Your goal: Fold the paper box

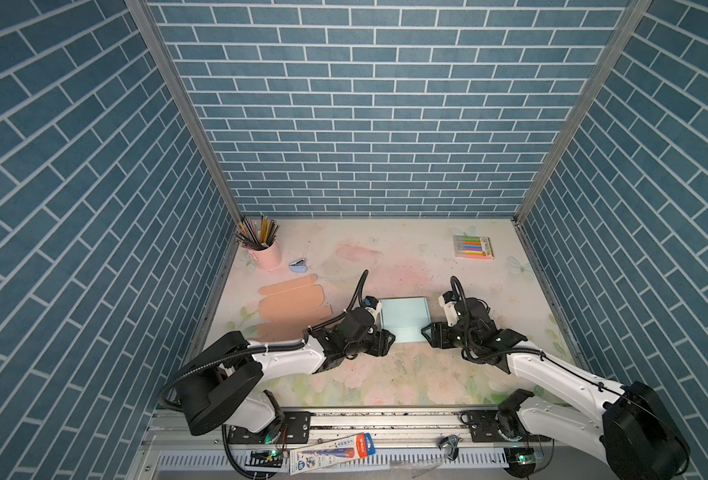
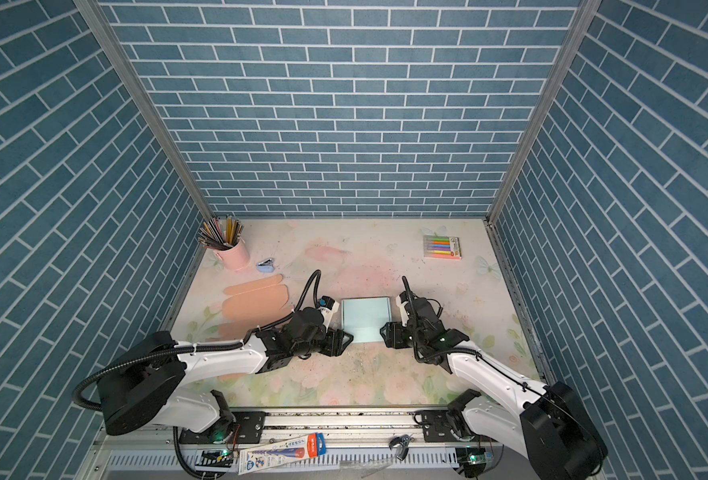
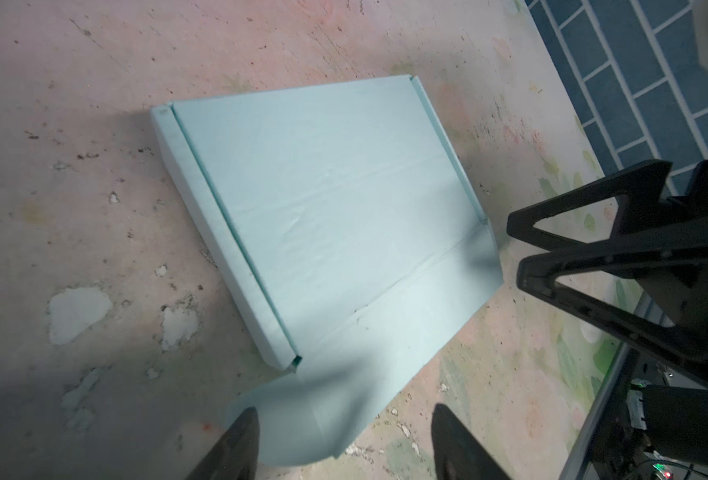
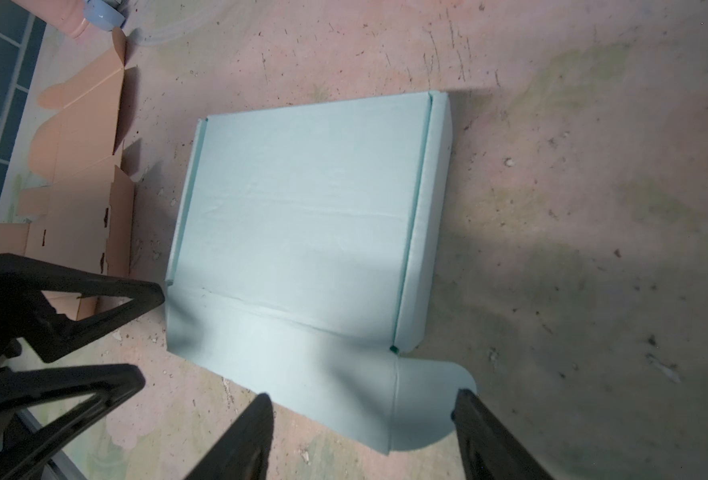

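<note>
The floral counter (image 1: 385,374) carried the light-blue paper box (image 1: 404,316) at its middle, between the two arms. The body was already squared up with its lid lying flat on top. The left gripper (image 1: 388,338) sat at the box's near left corner and the right gripper (image 1: 426,332) at its near right corner. Both sets of fingers were spread wide and held nothing. The front flap (image 4: 281,345) lay unfolded on the counter, with a rounded ear at each end, the left ear (image 3: 289,424) and the right ear (image 4: 427,403). Each ear sat just under its own gripper.

The step in hand appeared to be closing that front flap. Doing it well would likely mean creasing both ears inward first, then lifting the flap evenly from both corners so the ears slide inside the side walls. One-sided pressure could skew the light box or buckle the thin card.

Around it, a flat orange box blank (image 1: 292,305) lay to the left, near the left arm but apart from the box. A pink cup of pencils (image 1: 267,253), a pack of coloured markers (image 1: 472,247) and a small blue stapler (image 1: 299,266) stood well back — nothing blocked the flap.
</note>
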